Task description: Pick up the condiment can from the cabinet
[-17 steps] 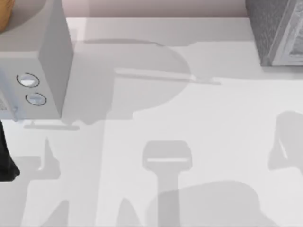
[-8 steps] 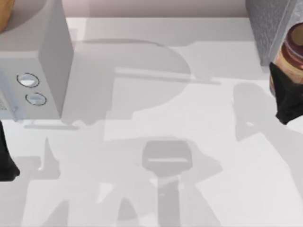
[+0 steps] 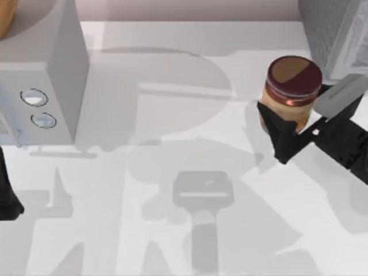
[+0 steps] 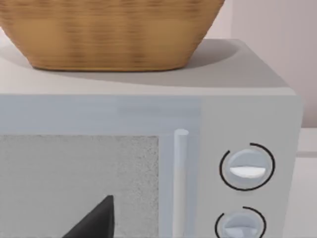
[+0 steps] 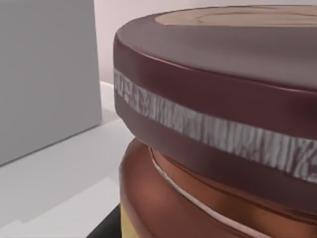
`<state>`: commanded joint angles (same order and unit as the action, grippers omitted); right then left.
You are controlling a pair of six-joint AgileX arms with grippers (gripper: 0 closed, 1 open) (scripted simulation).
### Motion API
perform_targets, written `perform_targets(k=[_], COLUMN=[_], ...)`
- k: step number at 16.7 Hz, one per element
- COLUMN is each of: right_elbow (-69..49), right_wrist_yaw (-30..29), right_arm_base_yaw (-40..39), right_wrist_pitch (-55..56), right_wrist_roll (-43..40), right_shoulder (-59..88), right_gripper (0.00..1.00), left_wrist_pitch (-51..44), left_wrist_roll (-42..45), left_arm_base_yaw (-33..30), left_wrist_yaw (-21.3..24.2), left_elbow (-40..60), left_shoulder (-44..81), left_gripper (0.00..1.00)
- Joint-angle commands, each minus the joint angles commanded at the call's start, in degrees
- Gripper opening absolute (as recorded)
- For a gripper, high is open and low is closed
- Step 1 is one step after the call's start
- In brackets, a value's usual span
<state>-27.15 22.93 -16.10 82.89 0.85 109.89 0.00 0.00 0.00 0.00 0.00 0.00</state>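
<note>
Right gripper (image 3: 286,133) clamped on condiment can (image 3: 290,92); can's lower body hidden; left gripper (image 4: 94,220) cut off

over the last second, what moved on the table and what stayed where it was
The right gripper has come in from the table's right edge toward the middle, carrying the condiment can in its jaws, out and away from the cabinet. A second ago neither was in the top view. The microwave, the basket on it and the left gripper stayed put.
</note>
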Motion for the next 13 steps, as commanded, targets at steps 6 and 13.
perform_targets(k=[6, 13], right_elbow=[-2.48, -4.25], right_wrist_yaw=[1.98, 1.36], right_arm_base_yaw=[-1.36, -1.75], right_wrist_pitch=[7.24, 6.78], right_wrist_roll=[0.04, 0.03], right_shoulder=[9.49, 10.86], right_gripper=[0.00, 0.00], left_wrist_pitch=[0.00, 0.00], left_wrist_roll=[0.00, 0.00], left_arm_base_yaw=[0.00, 0.00], left_wrist_yaw=[0.00, 0.00], left_elbow=[0.00, 0.00], left_shoulder=[0.00, 0.00], left_gripper=[1.00, 1.00])
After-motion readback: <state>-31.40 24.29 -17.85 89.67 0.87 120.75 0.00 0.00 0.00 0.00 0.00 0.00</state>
